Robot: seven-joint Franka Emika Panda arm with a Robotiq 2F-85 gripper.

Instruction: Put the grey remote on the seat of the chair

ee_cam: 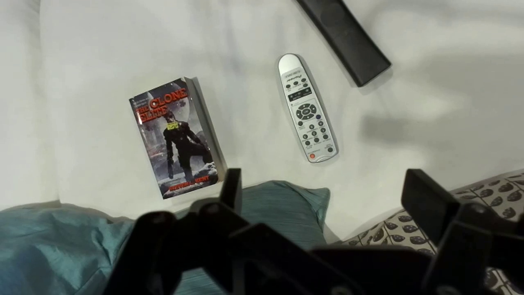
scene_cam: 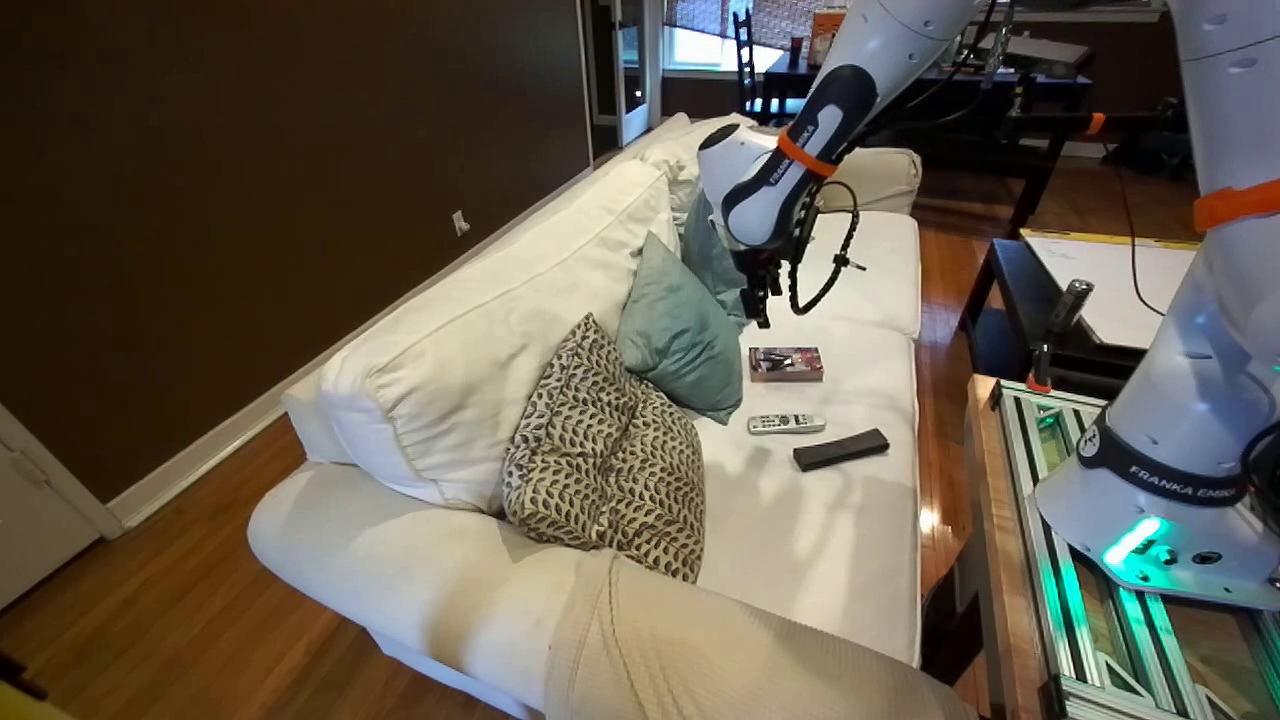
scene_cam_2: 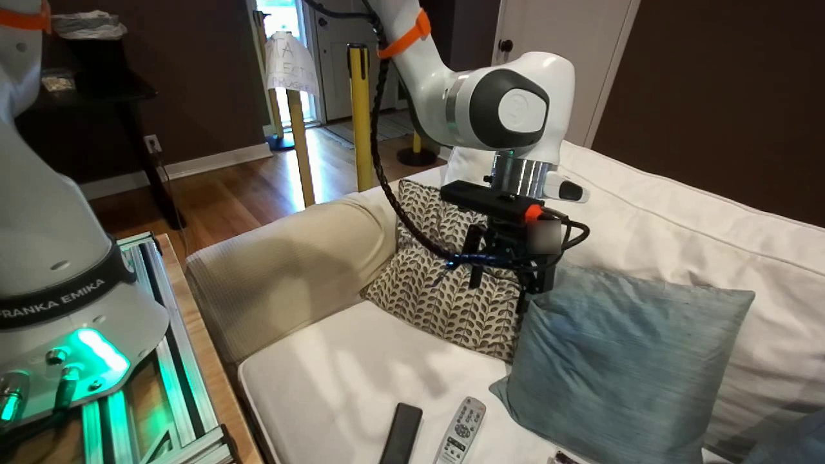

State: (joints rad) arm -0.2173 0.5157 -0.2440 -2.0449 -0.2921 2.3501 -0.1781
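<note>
The claw [ee_cam: 321, 189] hangs with its fingers [ee_cam: 428, 203] spread wide, the grey remote [ee_cam: 308, 110] lying lower, on the seat [scene_cam: 830, 550], out past the fingertips in the wrist view (the black remote [ee_cam: 348, 41] lies even farther from the claw).

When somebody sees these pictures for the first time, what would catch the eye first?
Probably the white robot arm, bent over the white sofa, a green light glowing at its base. Then, in the wrist view, the red-lettered book on the seat, with the grey remote beside it.
</note>
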